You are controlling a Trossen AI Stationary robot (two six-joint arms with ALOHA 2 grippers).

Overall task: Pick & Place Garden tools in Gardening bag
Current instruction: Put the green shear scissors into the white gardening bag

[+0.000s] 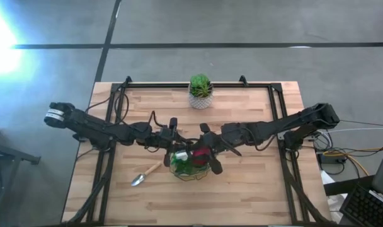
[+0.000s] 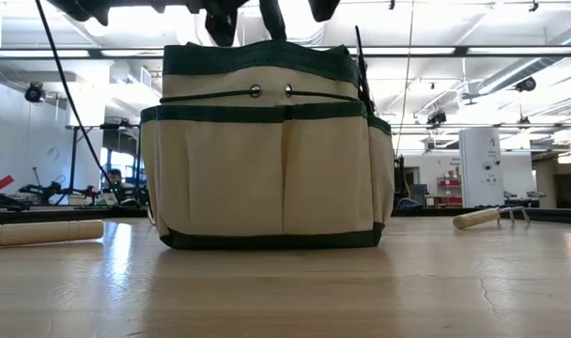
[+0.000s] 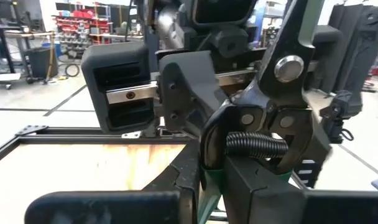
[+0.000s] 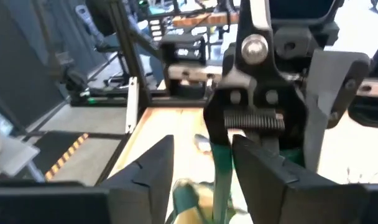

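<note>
Wooden table (image 1: 254,189) carries the bag (image 2: 267,150) at centre. Left gripper (image 3: 239,180) clamps pruning shears (image 3: 282,118) above it; right gripper (image 4: 201,168) stands spread around them, not gripping.

Light wooden plank table (image 1: 242,189) with a black frame along its edges. Gardening bag (image 2: 267,150) stands upright near the centre. Trowel (image 1: 145,174) lies flat just beside the bag, wooden handle toward it. Potted plant (image 1: 200,91) in a white pot stands at the far edge, well apart.
</note>
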